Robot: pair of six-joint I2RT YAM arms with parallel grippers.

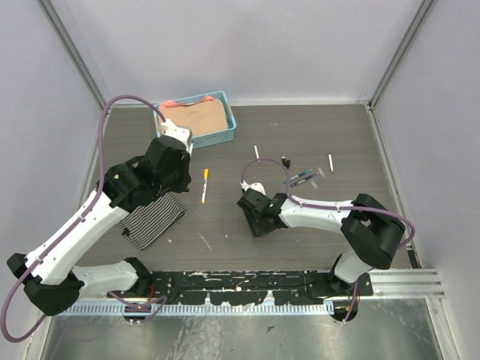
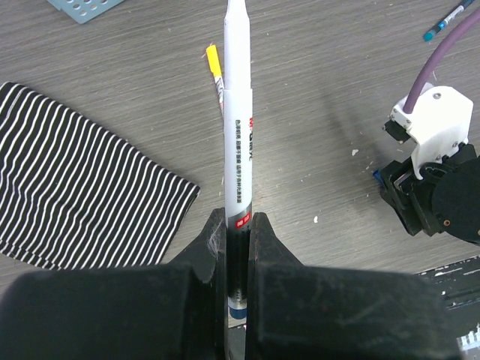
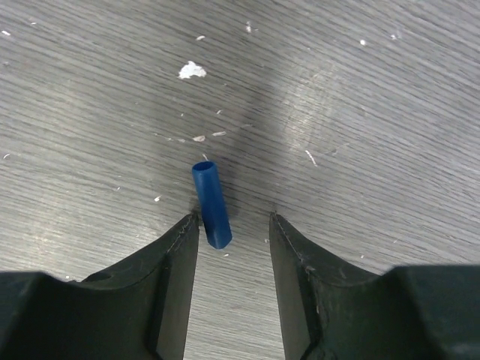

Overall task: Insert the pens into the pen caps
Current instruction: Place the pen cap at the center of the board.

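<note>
While the left gripper (image 2: 237, 225) is pressed tight on the lower barrel of a white pen (image 2: 238, 127), that pen juts straight out past the fingertips. Its tapered white nose points away from the wrist. It is held above the table (image 1: 315, 127), on the near side of the blue basket (image 1: 227, 129).

Nearest the arm bases, a striped cloth (image 1: 152, 217) lies flat on the wood, nearer than the basket and to its left.

The right gripper (image 3: 234, 225) hangs low over the table, nearer than the basket and to its right. Its jaws are spread apart and hold nothing. A blue pen cap (image 3: 211, 204) lies on its side on the wood between them, its open end pointing away from the wrist. The cap's other end is just beside one finger (image 3: 176, 255); whether it touches that finger cannot be told.

Farther out, a pen with a yellow cap (image 1: 204, 186) lies alone on the near side of the basket, roughly in line with its middle and apart from it.

To the basket's right and slightly nearer, more pens are scattered:
- a single white pen (image 1: 256, 151) closest to the basket;
- a small cluster of pens (image 1: 302, 178) beyond it, with dark bits too small to make out;
- a last white pen (image 1: 330, 162) farthest right.

The basket itself stands at the table's far edge and holds a tan cloth (image 1: 201, 118).
</note>
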